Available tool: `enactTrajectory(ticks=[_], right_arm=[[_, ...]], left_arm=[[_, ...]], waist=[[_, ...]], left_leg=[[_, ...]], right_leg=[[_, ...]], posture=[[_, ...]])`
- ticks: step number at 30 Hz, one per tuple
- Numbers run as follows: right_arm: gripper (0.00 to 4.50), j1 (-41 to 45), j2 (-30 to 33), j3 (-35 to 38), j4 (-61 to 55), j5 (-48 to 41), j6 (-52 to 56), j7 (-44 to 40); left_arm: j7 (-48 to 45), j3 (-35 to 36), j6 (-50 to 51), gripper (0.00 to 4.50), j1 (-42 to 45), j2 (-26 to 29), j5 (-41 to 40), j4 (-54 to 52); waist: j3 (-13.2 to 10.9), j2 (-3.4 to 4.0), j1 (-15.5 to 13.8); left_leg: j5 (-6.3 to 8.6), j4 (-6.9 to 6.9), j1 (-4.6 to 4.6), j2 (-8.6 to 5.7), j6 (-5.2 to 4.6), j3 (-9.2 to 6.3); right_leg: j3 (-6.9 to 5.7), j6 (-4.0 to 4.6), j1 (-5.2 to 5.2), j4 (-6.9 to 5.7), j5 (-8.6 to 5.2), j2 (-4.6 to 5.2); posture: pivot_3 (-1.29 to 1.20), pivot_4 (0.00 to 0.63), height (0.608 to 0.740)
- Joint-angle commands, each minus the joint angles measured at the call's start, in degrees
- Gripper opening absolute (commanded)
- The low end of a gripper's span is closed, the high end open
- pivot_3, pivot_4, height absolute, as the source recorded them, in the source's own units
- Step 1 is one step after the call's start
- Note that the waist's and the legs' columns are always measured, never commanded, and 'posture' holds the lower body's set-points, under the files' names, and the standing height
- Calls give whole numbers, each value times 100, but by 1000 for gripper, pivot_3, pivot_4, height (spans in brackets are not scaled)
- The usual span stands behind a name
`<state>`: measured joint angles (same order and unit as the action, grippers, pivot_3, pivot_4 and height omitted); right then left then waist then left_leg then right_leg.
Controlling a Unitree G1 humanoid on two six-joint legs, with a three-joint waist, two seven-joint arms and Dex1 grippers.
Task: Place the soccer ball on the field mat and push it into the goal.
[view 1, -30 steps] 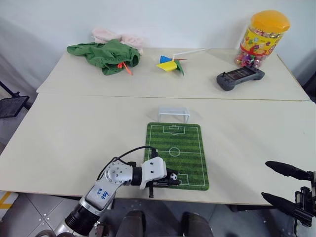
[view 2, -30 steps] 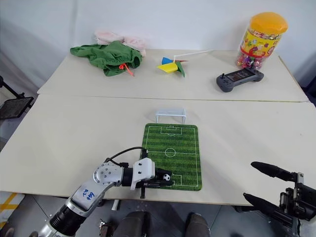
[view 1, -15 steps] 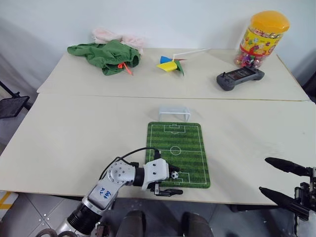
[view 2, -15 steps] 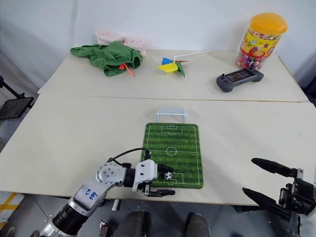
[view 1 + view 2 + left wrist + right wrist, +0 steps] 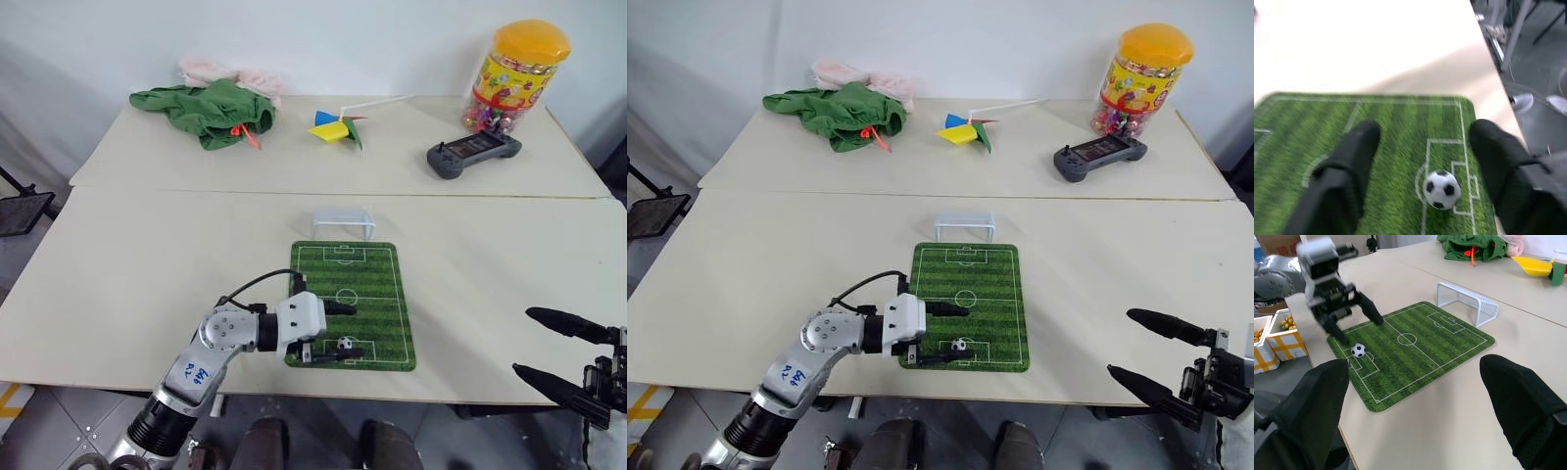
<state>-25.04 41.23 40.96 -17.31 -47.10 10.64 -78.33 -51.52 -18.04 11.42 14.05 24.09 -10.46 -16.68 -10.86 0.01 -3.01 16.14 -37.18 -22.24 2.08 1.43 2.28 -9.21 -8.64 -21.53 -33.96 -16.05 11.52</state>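
White with black patches, the ball (image 5: pixel 344 344) lay free on the mat's (image 5: pixel 377 294) near goal box, between the left claw's (image 5: pixel 345 331) spread fingers; right claw (image 5: pixel 551 351) was spread too, its wrist cut off.

Soccer ball (image 5: pixel 1442 189) resting on field mat (image 5: pixel 1396 147), at the small white penalty arc and box lines near one short end. Left gripper (image 5: pixel 1422 161) hanging just above the mat, with its two black fingers (image 5: pixel 1347 171) standing wide apart. Ball lying free between them, touching neither, somewhat closer to one finger. Rounded mat corner visible close to the surface (image 5: pixel 1376 44) edge. Pale surface stretching beyond the far side of the mat. Past the edge, grey floor (image 5: pixel 1537 98) with some thin dark legs, blurred.
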Motion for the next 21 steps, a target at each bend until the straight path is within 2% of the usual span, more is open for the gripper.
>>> enactTrajectory(ticks=[1,7,8,13,21], right_arm=[[4500,39,28,48,38,-48,-12,1],[4500,18,-7,38,24,-38,-15,-5],[4500,8,-15,40,18,-35,-20,-2],[4500,-56,-87,59,-19,-8,-68,40],[4500,-183,-271,84,-85,87,-224,192]], left_arm=[[-190,64,-49,2009,-147,152,-258,-356],[-605,-248,-301,161,-342,387,-218,-377],[-619,-296,-285,23,-351,404,-195,-370],[-671,-554,-402,23,-298,397,17,-101],[-52,-637,-617,23,371,-75,765,1001]], waist=[[0,1,3],[1,1,4],[0,1,3],[1,1,-5],[1,1,-3]], left_leg=[[0,0,0,0,0,1],[2,0,1,0,0,3],[2,1,1,0,0,3],[3,-1,0,0,-1,3],[3,-2,-1,0,-2,3]], right_leg=[[0,0,0,0,0,0],[2,0,0,2,0,0],[2,0,0,3,0,0],[2,0,0,4,0,0],[2,-2,0,4,1,0]], posture=[[0,150,740],[0,150,740],[0,150,740],[0,150,740],[0,150,740]])
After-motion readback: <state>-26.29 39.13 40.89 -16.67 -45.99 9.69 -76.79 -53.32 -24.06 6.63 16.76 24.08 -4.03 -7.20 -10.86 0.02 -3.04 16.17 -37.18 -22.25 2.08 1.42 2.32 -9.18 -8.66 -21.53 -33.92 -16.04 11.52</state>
